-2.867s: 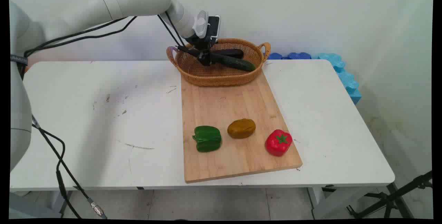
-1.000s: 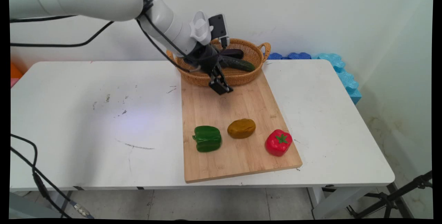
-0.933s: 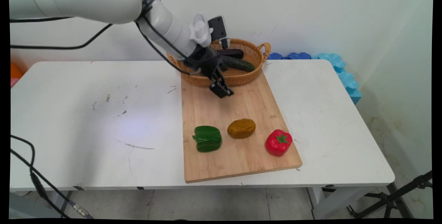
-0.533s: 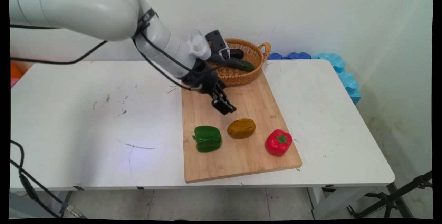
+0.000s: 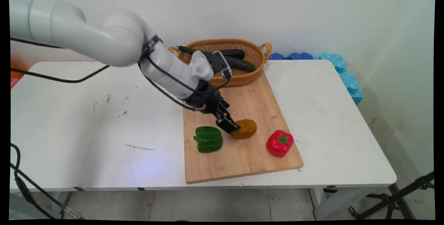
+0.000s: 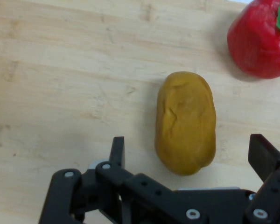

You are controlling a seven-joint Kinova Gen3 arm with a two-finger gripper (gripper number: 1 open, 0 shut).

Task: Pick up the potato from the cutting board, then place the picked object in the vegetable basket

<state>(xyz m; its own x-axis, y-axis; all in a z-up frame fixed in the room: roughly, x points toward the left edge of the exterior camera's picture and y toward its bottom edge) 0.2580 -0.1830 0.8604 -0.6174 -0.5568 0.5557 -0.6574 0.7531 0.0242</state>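
My black gripper point(image 5: 229, 127) hangs open just above a brown potato point(image 5: 245, 128) on the wooden cutting board point(image 5: 239, 162). In the hand view the potato point(image 6: 185, 121) lies lengthwise between the two spread fingers point(image 6: 117, 150), its near end level with the fingertips and untouched by them. A green bell pepper point(image 5: 208, 139) lies to the potato's left. A red tomato with a green stem point(image 5: 279, 143) lies to its right and shows in the hand view's top right corner point(image 6: 261, 39).
A wicker basket point(image 5: 239, 77) at the board's far end holds a green cucumber point(image 5: 242, 65) and a dark eggplant point(image 5: 233, 53). Blue foam blocks point(image 5: 341, 70) line the wall at the table's far right. Black cables hang at the left.
The gripper left the basket, crossed the board toward the near side and came over the potato. The cucumber stayed in the basket.
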